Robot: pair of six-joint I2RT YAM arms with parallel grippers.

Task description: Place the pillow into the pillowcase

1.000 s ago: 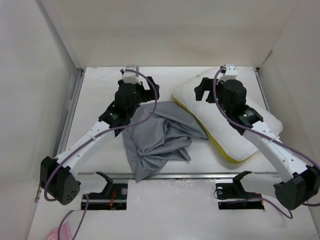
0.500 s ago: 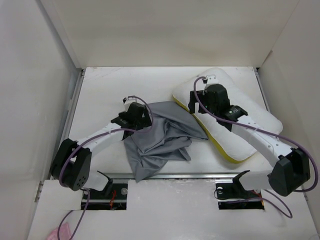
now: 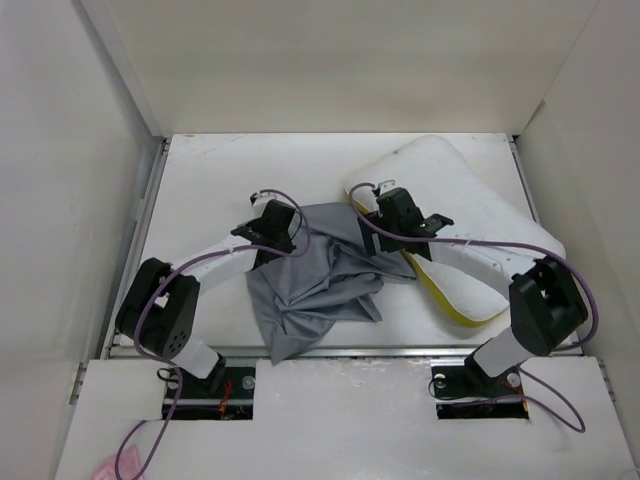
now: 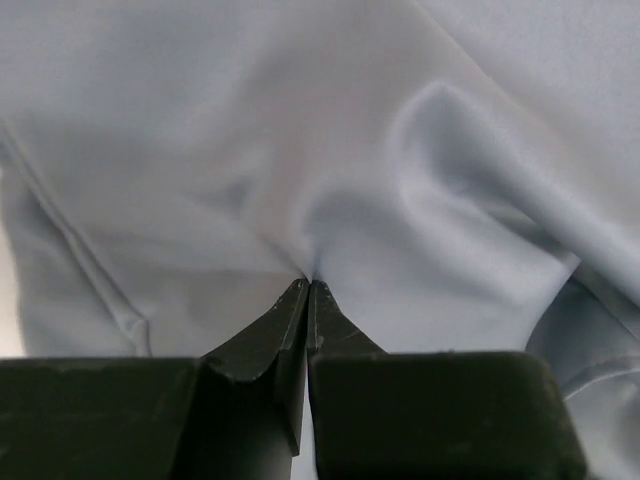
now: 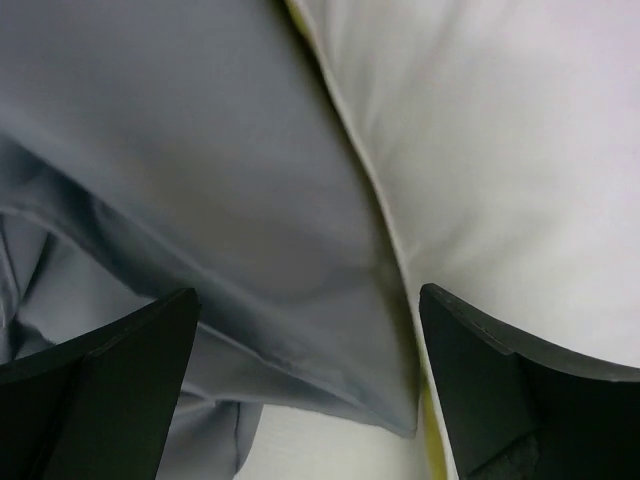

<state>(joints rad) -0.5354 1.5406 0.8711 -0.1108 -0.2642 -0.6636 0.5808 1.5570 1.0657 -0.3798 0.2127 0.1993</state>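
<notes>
Pillow, white with a yellow band along its edge, lies slantwise on the right half of the white table, fully outside the grey cover. One pillow only. Its yellow edge faces the middle of the table.

Pillowcase, one only, grey and thin, sits crumpled mid-table between the two arms. Its far-right corner reaches the pillow's yellow edge and touches it; the right wrist view shows the grey cloth running right along that band. None of the pillow is inside it.

Two claws, one per arm. Left claw is down on the far-left part of the pillowcase, jaws pressed together, tips pinching a small fold of grey cloth; creases fan out from the tips in the left wrist view. Right claw has its jaws spread wide and grips nothing. It is low over the seam where grey cloth meets the pillow: one finger over the grey side, the other over the white side. Cannot tell if either finger touches the fabric.
</notes>
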